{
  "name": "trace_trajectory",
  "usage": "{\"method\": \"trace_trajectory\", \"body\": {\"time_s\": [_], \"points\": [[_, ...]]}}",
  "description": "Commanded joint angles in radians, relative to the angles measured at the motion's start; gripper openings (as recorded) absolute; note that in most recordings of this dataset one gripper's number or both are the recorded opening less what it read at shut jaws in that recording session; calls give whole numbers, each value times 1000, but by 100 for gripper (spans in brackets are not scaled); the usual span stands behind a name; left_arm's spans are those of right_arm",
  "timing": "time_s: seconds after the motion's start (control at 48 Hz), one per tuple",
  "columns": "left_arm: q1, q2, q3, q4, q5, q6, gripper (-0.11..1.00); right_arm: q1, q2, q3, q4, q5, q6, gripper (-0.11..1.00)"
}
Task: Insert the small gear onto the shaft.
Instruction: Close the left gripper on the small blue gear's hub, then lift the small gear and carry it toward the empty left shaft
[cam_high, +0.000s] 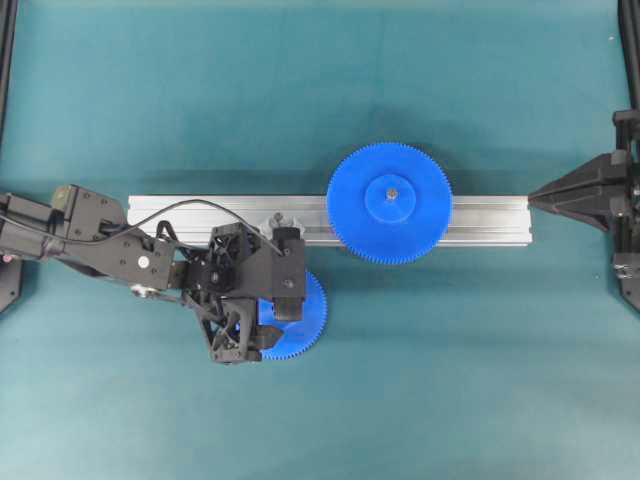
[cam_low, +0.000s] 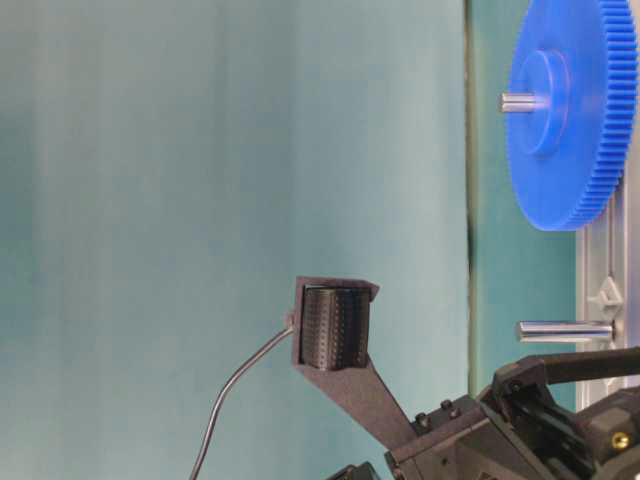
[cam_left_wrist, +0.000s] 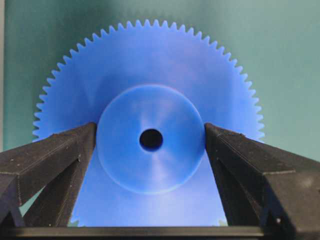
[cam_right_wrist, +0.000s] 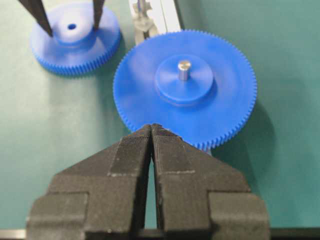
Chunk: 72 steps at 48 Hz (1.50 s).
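Note:
The small gear lies flat on the teal mat, just in front of the rail; my left wrist covers most of it from overhead. My left gripper straddles its raised hub, and both fingers touch the hub's sides. The right wrist view shows the same grasp. The shaft stands bare on the rail beside my left wrist; it also shows in the table-level view and in the right wrist view. My right gripper is shut and empty at the rail's right end.
The larger blue gear sits on its own pin on the aluminium rail, to the right of the shaft. Black frame posts stand at the left and right edges of the mat.

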Motion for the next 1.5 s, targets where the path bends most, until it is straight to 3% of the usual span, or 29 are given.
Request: {"method": "trace_trajectory", "body": {"time_s": [0.0, 0.271, 0.479, 1.208, 1.479], "points": [[0, -3, -6, 2, -2, -3, 91, -3, 3, -9, 0, -8, 11, 8], [0, -6, -11, 2, -2, -3, 88, -3, 0, -9, -2, -6, 11, 8], [0, -9, -23, 2, -2, -2, 71, -3, -2, -8, -2, -8, 11, 8], [5, -143, -49, 3, -2, 3, 71, -8, -35, 5, -2, -9, 11, 8], [37, -224, -64, 2, -2, 64, 71, -8, -35, 11, 0, -14, 11, 8]]}}
